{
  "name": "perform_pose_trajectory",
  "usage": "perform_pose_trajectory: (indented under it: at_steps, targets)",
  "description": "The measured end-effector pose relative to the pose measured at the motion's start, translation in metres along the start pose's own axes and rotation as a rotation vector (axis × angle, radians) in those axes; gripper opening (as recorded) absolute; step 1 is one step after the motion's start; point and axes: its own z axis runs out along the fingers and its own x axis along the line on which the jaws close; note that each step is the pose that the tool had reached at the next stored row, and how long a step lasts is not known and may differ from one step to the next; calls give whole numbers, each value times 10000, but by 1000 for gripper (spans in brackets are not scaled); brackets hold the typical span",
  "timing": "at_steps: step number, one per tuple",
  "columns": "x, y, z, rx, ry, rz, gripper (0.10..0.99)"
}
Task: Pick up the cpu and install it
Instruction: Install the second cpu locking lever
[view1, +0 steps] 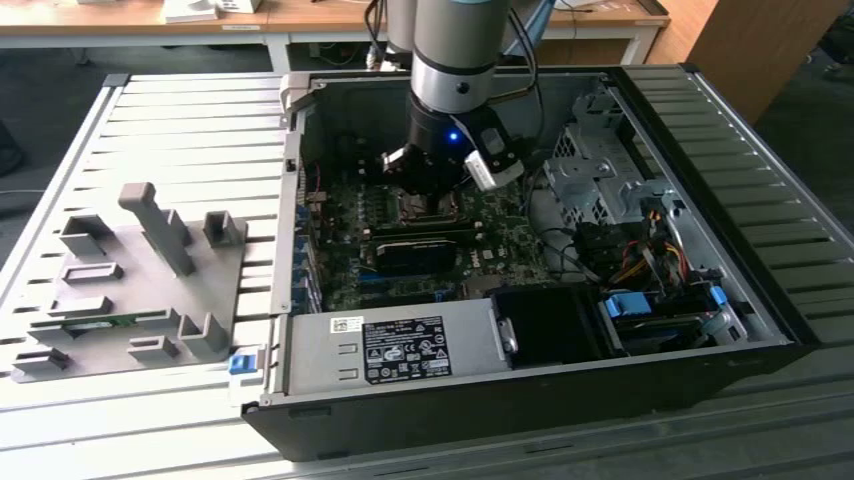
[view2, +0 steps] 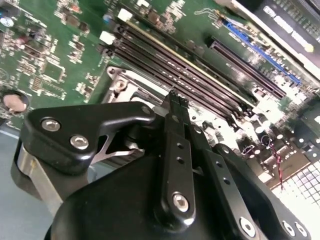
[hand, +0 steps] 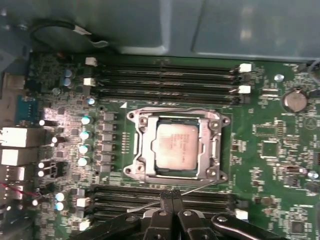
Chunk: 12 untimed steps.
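Note:
The cpu, a small square chip with a silver-grey top, lies flat in the metal-framed socket on the green motherboard. My gripper is shut, its two black fingertips pressed together with nothing seen between them. It hovers just off one side of the socket, where a thin wire lever runs past the tips. In the second wrist view the shut gripper points at the middle of the socket's side. In the exterior view the gripper hangs low inside the open computer case, right over the socket.
Black memory slots flank the socket on both sides. A power supply, a black fan block, cables and a metal drive cage crowd the case. A grey tray with upright holders lies at the exterior view's left.

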Motion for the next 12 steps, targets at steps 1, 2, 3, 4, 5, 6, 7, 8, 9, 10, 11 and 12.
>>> perform_pose_trajectory:
  at_steps: [1,2,3,4,5,6,7,8,9,10,11,12]
  targets:
    - [15,-3,7,-6,0,-2,106]
    - [23,-5,20,-19,0,-4,106]
    - [25,-7,34,-28,-1,-5,106]
    - [25,-8,51,-31,1,-5,106]
    - [24,-9,69,-31,4,-6,106]
    - [24,-10,87,-32,8,-5,106]
    - [24,-11,104,-32,10,-4,106]
    - [24,-15,114,-54,13,-5,106]
    - [24,-26,117,-149,9,-10,106]
    - [24,-34,119,-275,3,-14,106]
    - [24,-43,119,-409,0,-19,106]
    - [24,-52,120,-544,-4,-24,106]
